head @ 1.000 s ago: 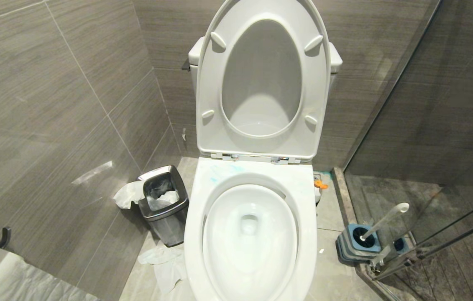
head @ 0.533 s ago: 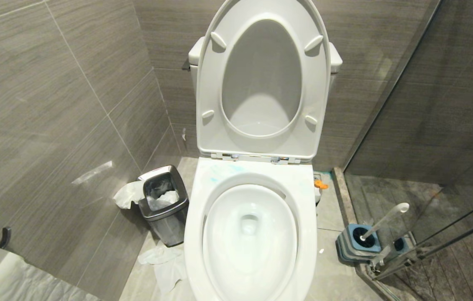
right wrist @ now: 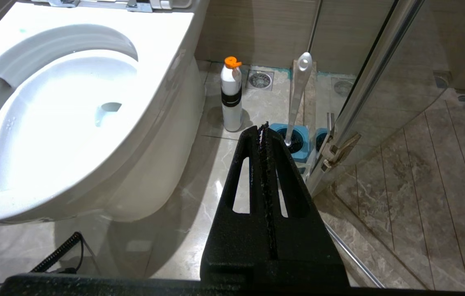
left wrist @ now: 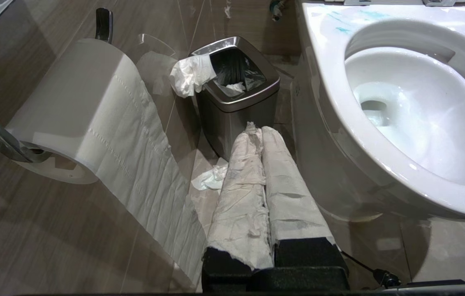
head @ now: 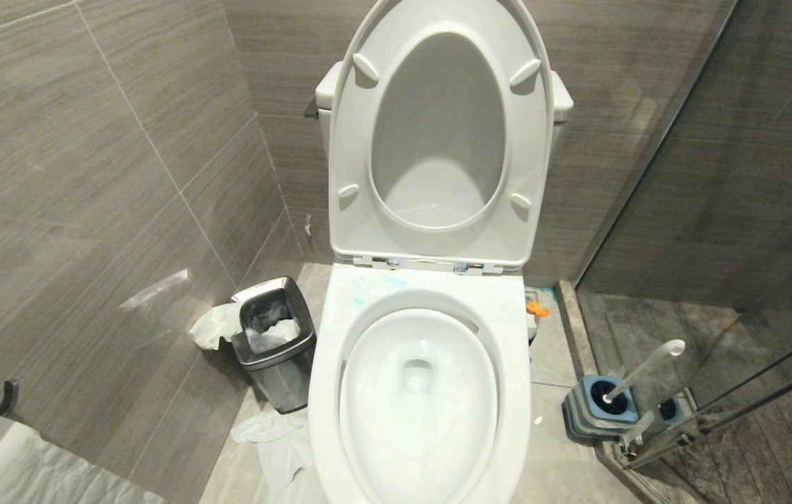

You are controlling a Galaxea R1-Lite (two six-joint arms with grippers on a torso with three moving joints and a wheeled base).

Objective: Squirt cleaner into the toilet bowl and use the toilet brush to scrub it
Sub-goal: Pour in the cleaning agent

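Note:
The white toilet bowl [head: 516,350] stands in the middle with seat and lid raised. Pale blue smears of cleaner [head: 373,285] mark the back of its rim. On the floor to its right, the toilet brush [head: 645,367] leans in a blue-and-grey holder [head: 595,413]. A white bottle with an orange cap [right wrist: 231,98] stands between bowl and brush. Neither arm shows in the head view. My left gripper [left wrist: 259,130], its fingers wrapped in white paper, hangs shut and empty left of the bowl [left wrist: 331,86]. My right gripper [right wrist: 263,128] hangs shut and empty, right of the bowl [right wrist: 162,45], short of the brush [right wrist: 299,88].
A steel-rimmed bin [head: 283,385] stuffed with tissue stands left of the toilet, with crumpled tissue [head: 276,441] on the floor in front. A toilet paper roll [left wrist: 80,107] hangs on the left wall. A glass shower door [right wrist: 374,70] closes off the right, right behind the brush holder.

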